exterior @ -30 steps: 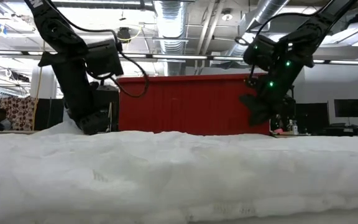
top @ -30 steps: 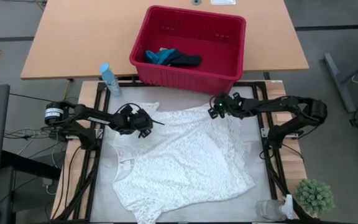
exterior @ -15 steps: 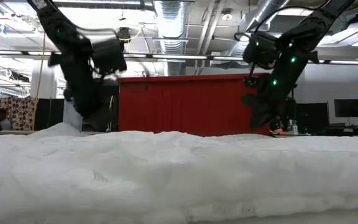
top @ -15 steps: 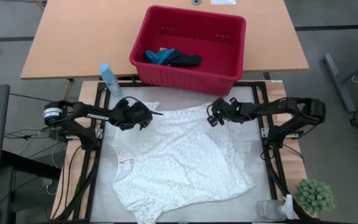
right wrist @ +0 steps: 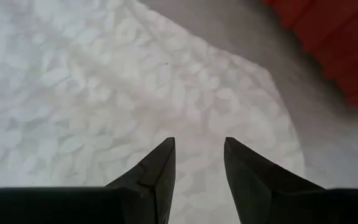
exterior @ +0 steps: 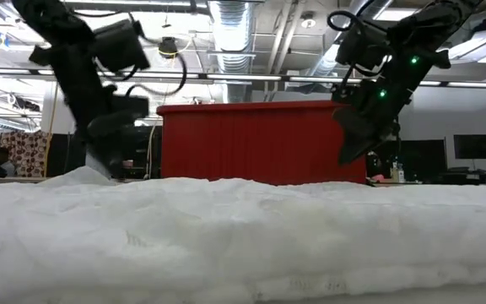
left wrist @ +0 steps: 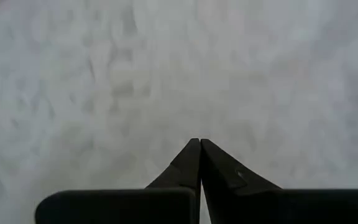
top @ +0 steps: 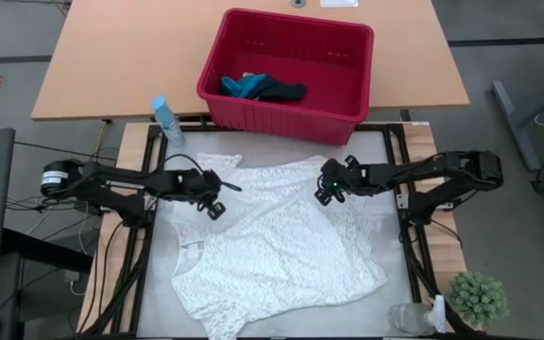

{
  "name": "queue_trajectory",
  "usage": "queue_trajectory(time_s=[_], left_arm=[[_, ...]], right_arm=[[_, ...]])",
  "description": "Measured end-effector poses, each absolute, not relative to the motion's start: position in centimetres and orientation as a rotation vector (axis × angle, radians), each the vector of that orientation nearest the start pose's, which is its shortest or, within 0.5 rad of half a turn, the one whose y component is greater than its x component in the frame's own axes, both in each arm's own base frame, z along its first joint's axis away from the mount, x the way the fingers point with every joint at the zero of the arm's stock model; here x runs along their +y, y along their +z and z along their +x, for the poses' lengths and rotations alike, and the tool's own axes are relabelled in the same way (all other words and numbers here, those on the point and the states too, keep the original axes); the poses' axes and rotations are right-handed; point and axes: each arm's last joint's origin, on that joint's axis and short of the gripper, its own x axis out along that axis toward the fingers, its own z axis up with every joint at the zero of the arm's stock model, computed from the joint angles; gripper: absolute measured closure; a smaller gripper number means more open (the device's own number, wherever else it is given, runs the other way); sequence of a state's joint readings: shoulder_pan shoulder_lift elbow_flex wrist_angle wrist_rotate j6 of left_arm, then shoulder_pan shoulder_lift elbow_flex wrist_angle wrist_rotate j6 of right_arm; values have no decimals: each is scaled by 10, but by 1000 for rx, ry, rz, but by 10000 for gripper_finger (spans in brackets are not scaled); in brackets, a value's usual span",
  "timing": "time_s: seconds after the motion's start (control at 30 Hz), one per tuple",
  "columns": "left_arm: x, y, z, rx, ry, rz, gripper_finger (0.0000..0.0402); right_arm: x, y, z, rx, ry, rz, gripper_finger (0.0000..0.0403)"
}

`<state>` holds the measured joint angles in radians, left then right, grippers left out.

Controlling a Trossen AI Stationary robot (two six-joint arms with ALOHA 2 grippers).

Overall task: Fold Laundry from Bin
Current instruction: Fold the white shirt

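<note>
A big white lacy garment (top: 277, 236) lies spread across my tabletop (top: 376, 151), its knit full of small leaf-like holes, its edges rumpled and one corner drawn up toward the red bin (top: 286, 71). From the low camera it fills the whole foreground as a soft, lumpy white ridge, with the bin's red wall rising behind it.

My left fingers (top: 213, 200) sit over the left part of the cloth near its upper edge. In my left wrist view they are pressed tightly together (left wrist: 199, 163), tip against tip, and I see nothing pinched between them, only white lace beneath.

My right fingers (top: 322, 189) hang over the cloth's upper right part, close to the bin side. In my right wrist view they stand partly apart (right wrist: 197, 162) with bare lace showing in the gap, holding nothing; the cloth's curved edge, grey tabletop and a strip of red bin lie beyond them.

Inside the bin, against its left wall, a small teal piece (top: 244, 86) lies bunched beside a dark navy one (top: 281, 91).
</note>
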<state>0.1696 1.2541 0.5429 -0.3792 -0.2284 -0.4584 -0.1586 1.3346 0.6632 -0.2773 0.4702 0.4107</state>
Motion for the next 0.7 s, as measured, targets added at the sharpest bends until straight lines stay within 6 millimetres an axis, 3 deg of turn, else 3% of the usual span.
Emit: queue_trajectory(time_s=[0.13, 0.47, 0.6, 0.7], left_arm=[[41, 137, 192, 1044, 687, -399, 401], [65, 133, 181, 997, 1020, -203, 401], [69, 138, 187, 971, 989, -150, 401], [63, 154, 197, 915, 941, -98, 401]], right_arm=[[-46, 179, 238, 814, -744, 208, 243], [-45, 179, 238, 795, -774, 225, 243], [-42, 180, 239, 781, -768, 234, 243], [-37, 180, 241, 772, -740, 217, 243]])
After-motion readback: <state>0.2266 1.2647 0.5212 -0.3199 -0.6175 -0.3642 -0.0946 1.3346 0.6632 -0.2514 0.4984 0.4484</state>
